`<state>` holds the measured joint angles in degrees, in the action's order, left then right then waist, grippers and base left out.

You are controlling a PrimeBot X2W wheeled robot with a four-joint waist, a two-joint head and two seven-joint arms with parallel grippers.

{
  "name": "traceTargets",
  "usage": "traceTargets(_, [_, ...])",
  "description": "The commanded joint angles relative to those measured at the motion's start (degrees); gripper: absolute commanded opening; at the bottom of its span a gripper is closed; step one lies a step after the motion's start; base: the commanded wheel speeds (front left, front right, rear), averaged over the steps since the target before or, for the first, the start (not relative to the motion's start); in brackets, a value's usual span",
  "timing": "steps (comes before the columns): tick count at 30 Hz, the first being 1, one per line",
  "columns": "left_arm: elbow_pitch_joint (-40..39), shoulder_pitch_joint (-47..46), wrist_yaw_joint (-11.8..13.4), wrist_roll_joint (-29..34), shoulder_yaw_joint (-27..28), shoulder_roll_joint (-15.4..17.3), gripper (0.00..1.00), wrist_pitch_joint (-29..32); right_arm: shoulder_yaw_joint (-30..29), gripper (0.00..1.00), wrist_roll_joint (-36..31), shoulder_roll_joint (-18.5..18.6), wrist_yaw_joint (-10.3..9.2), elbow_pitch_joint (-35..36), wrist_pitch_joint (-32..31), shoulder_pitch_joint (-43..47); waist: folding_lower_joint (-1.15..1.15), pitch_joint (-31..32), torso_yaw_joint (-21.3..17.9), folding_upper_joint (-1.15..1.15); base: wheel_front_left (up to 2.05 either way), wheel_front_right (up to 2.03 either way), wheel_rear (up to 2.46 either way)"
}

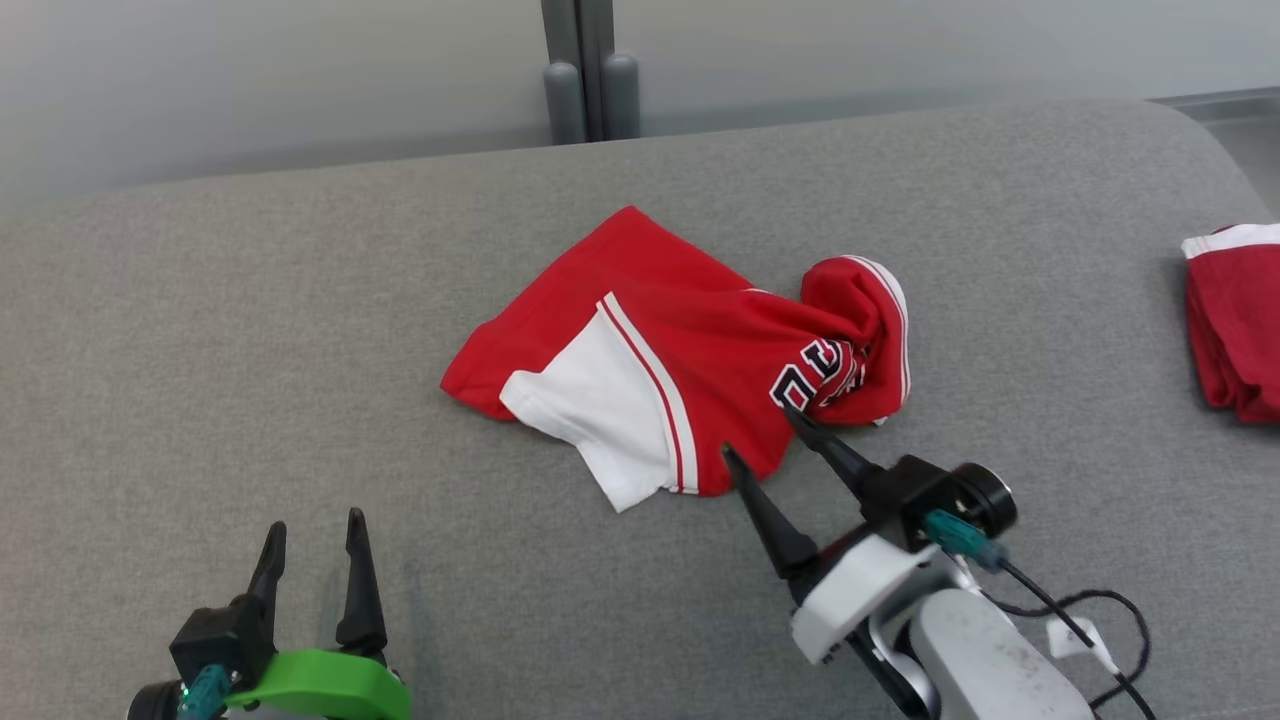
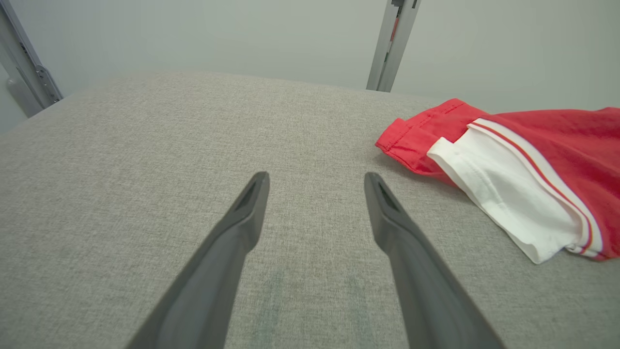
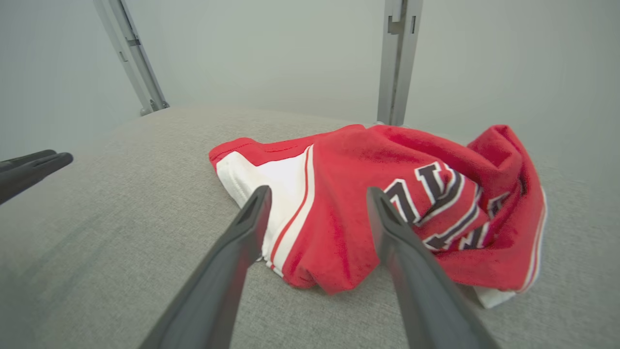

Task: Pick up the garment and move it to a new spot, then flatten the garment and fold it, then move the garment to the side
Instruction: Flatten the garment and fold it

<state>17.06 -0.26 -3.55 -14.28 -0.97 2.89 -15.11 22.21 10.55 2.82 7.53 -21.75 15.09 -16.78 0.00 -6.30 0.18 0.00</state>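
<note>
The garment (image 1: 690,350) lies crumpled in the middle of the grey padded surface (image 1: 300,350). It is red, with a white panel on its near left side, striped trim and dark lettering outlined in white. Its right end is bunched up into a rounded hump.

My right gripper (image 1: 758,430) stands at the garment's near edge with its two fingers spread wide and nothing between them in a grip. The left fingertip sits by the near hem just right of the white panel, and the right fingertip reaches the lettering. I cannot tell whether either tip touches the cloth. In the right wrist view the near red fold (image 3: 334,252) lies between the fingers of the right gripper (image 3: 318,190), beyond their tips.

My left gripper (image 1: 315,520) is at the near left, its fingers also wide apart and empty over bare surface. The garment is well apart from it, farther off and to the right. In the left wrist view the white panel (image 2: 508,194) shows right of the left gripper (image 2: 317,177).

A second red cloth (image 1: 1235,330) lies at the surface's right edge.
</note>
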Motion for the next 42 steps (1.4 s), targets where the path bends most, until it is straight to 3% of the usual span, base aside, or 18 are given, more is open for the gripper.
traceTargets(1, [-0.17, -1.3, -0.33, -0.24, -0.19, 0.09, 1.0, -0.05, 2.36, 1.0, 0.51, 0.23, -0.09, -1.09, 0.08, -2.24, 0.0, -1.91, 1.56, 0.0, 0.0, 0.0, 0.0])
traceTargets(4, [-0.15, -2.81, -0.71, -0.41, -0.91, 0.09, 1.0, -0.04, 9.45, 1.0, 1.29, 0.24, -0.09, -5.6, 0.08, -7.87, 0.0, -3.61, 3.37, 0.0, 0.0, 0.0, 0.0])
traceTargets(8, [-0.05, -4.48, -1.14, -0.9, -1.78, 0.09, 1.0, -0.05, 14.54, 1.0, 3.04, 0.25, -0.09, -12.13, 0.08, -15.09, 0.0, -5.65, 6.23, 0.0, 0.0, 0.0, 0.0])
traceTargets(17, [0.18, -7.17, -2.0, -2.27, -3.98, 0.1, 1.0, -0.05, 17.09, 1.0, 5.61, 0.24, -0.09, -23.03, 0.08, -25.91, 0.0, -10.07, 13.01, 0.0, 0.0, 0.0, 0.0])
traceTargets(24, [-0.23, -8.68, -1.97, -3.81, -5.17, 0.09, 1.0, -0.05, 19.13, 1.0, 5.71, 0.24, -0.09, -28.92, 0.09, -29.91, 0.0, -12.47, 15.82, 0.0, 0.0, 0.0, 0.0])
traceTargets(26, [-0.43, -8.72, -1.73, -4.3, -5.48, 0.1, 1.0, -0.05, 19.38, 0.62, 5.66, 0.25, -0.09, -29.91, 0.08, -30.39, 0.0, -12.82, 16.26, 0.0, 0.0, 0.0, 0.0])
traceTargets(27, [-0.53, -8.76, -1.65, -4.46, -5.65, 0.09, 1.0, -0.05, 19.63, 0.5, 5.79, 0.27, -0.09, -30.25, 0.08, -30.5, 0.0, -12.93, 16.38, 0.0, 0.0, 0.0, 0.0])
traceTargets(28, [-0.56, -8.75, -1.63, -4.54, -5.76, 0.09, 1.0, -0.05, 19.77, 0.29, 5.81, 0.27, -0.09, -30.44, 0.09, -30.6, 0.0, -13.0, 16.45, 0.0, 0.0, 0.0, 0.0])
traceTargets(29, [-0.59, -8.74, -1.62, -4.64, -5.86, 0.1, 1.0, -0.05, 19.84, 0.18, 6.03, 0.26, -0.09, -30.46, 0.08, -30.72, 0.0, -13.08, 16.51, 0.0, 0.0, 0.0, 0.0])
traceTargets(30, [-0.6, -8.77, -1.61, -4.75, -5.9, 0.1, 1.0, -0.05, 19.65, 0.0, 6.31, 0.25, -0.09, -30.18, 0.08, -30.81, 0.0, -13.13, 16.53, 0.0, 0.0, 0.0, 0.0])
traceTargets(42, [-1.06, -8.25, -1.99, -4.2, -5.92, 0.09, 1.0, -0.05, 14.6, 0.0, 2.66, 0.22, -0.09, -22.66, 0.09, -30.34, 0.0, -11.17, 15.35, 0.0, 0.0, 0.0, 0.0])
